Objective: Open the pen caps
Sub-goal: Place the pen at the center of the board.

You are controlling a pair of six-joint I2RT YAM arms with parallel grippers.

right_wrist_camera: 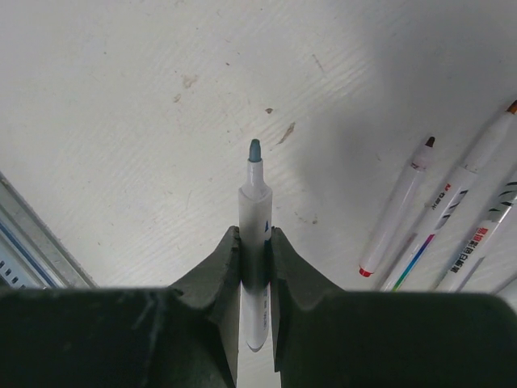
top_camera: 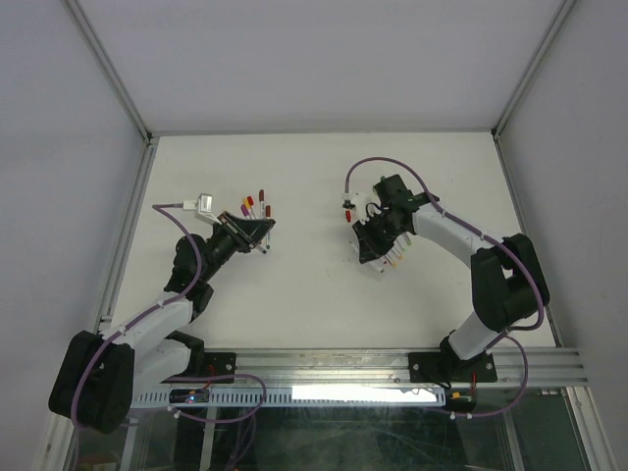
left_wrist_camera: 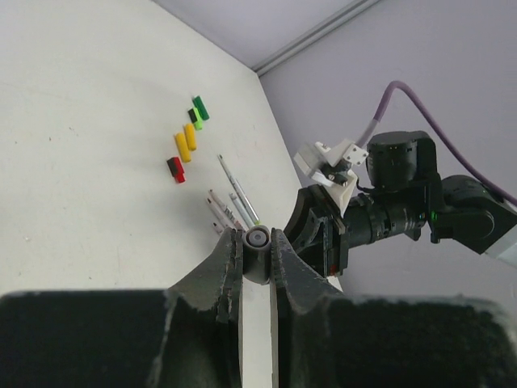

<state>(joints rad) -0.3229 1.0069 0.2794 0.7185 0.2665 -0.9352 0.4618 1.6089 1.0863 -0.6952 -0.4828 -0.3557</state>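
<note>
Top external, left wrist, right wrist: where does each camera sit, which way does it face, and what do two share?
Top external: above and behind the bases, looking down on the white table; left gripper and right gripper show.
Left wrist: on the left arm, looking across the table at the right arm; own fingers shut on a grey round-ended piece.
Right wrist: looking down at the table; own fingers grip an uncapped pen.
Shared: top external and left wrist both show the right arm.
</note>
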